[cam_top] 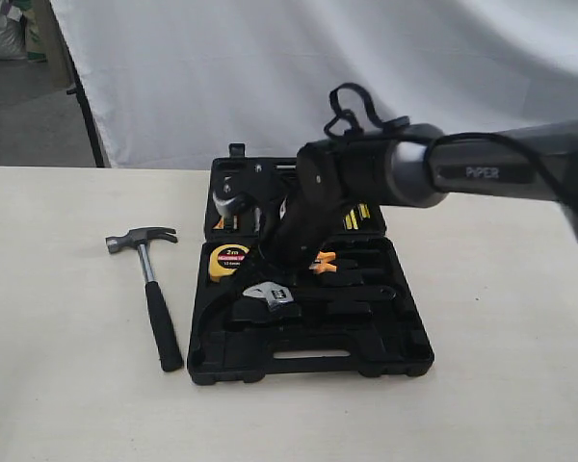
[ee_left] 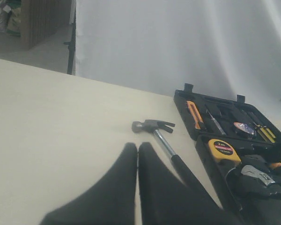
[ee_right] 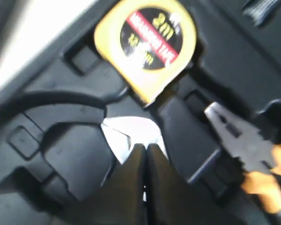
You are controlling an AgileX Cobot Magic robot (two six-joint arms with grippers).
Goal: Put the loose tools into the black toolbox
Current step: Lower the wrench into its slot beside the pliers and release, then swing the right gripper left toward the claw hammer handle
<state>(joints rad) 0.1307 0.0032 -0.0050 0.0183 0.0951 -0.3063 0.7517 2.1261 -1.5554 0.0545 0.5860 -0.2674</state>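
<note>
- The black toolbox (cam_top: 405, 351) lies open on a pale cream table (cam_top: 58, 385), both moulded halves flat and the slot handle along the near edge.
- A silver adjustable wrench (cam_top: 270, 296) with a black handle lies in the near half, close to the yellow tape measure (cam_top: 230, 259) and the orange-handled pliers (cam_top: 323, 262).
- The right gripper (ee_right: 145, 149) reaches down over the case, fingers pressed together, tips at the wrench's bright head (whether they touch it cannot be told).
- A claw hammer (cam_top: 154, 298), with a steel head and black grip, lies on the table just left of the case, head at the far end.
- A small blue-and-white tape roll (ee_left: 243, 128) sits in the far half.
- The left gripper (ee_left: 137, 147) hovers over bare tabletop near the hammer, fingers drawn to a hairline slit, holding nothing.
- A white cloth backdrop (cam_top: 270, 67) hangs behind the table, with grey floor (cam_top: 19, 106) showing at far left.
</note>
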